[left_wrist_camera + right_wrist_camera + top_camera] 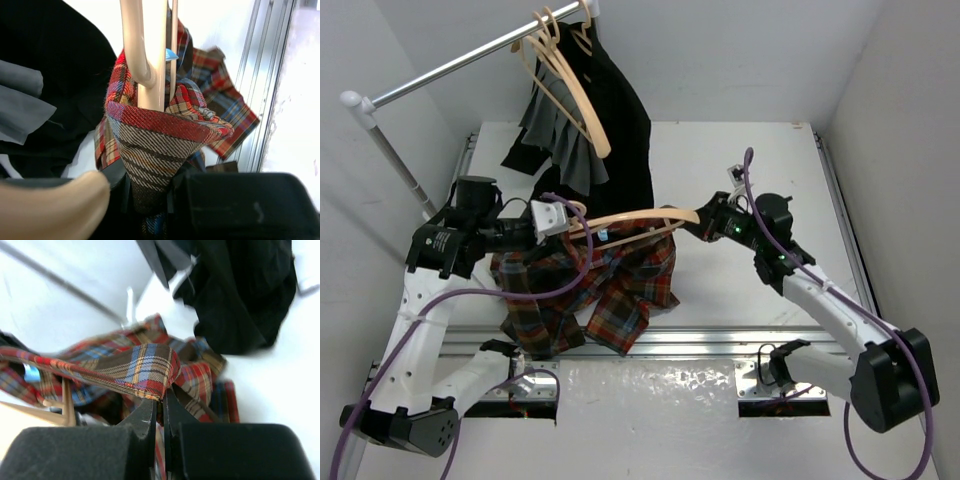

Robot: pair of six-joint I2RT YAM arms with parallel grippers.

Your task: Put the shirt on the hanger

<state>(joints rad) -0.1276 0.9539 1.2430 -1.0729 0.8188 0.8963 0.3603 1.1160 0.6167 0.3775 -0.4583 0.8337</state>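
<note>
Flannel fills the middle of the top view. The shirt hangs in a crumpled bundle from the hanger, which lies roughly level over the table between the two arms. It is well in front of the rail with its spare hangers, black garment and grey garment. The left gripper meets the hanger's left end and the right gripper its right end. From here we cannot tell how either pincer stands.

In the left wrist view, the shirt is drawn into a tight cone that runs down between the jaws of the left gripper, so we read it as pinching the cloth. The hanger's stem passes behind that cone, and we cannot tell whether it is caught too.

In the right wrist view, the right gripper's fingers are pressed together under a fold of the shirt. A thin edge of the fold appears nipped at the tips.

We judge the shirt soft, light and limp, likely to slide and bunch rather than keep its shape, while the hanger is stiff and smooth. The best hold looks to be a single layer at the collar or shoulder edge, drawn outward over the end of the hanger's arm.
</note>
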